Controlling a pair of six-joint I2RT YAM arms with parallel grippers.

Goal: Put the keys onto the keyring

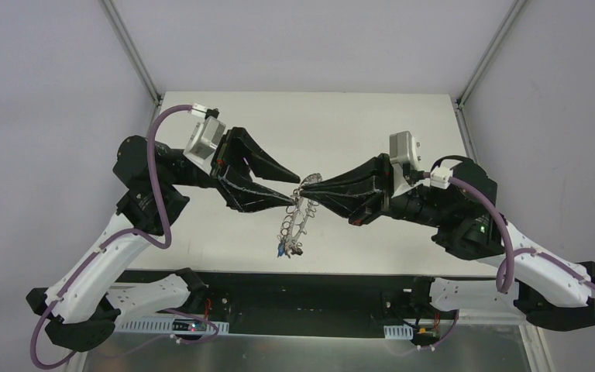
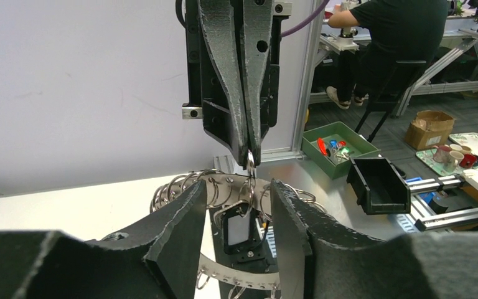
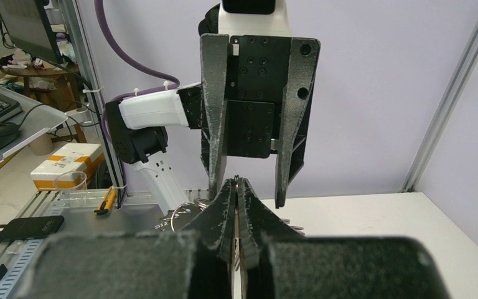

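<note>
Nearest you, the low end of the keyring (image 1: 298, 215) hangs down with a blue-tagged key (image 1: 280, 249) on it; whether it touches the worktop (image 1: 225, 124) I cannot tell. Above it, your right gripper (image 1: 307, 188) has its jaws pressed together on the ring's top edge and holds it upright. Facing it, your left gripper (image 2: 238, 187) has its jaws spread, with a small wire loop of the keyring between them, touching neither.

That loop is not yet gripped, so you seem to be at the gripping step. Next, close the left gripper on that loop. The wire loops (image 2: 180, 184) crowd both fingers, so avoid sideways drift. Beyond the grippers, the far worktop gives open room.
</note>
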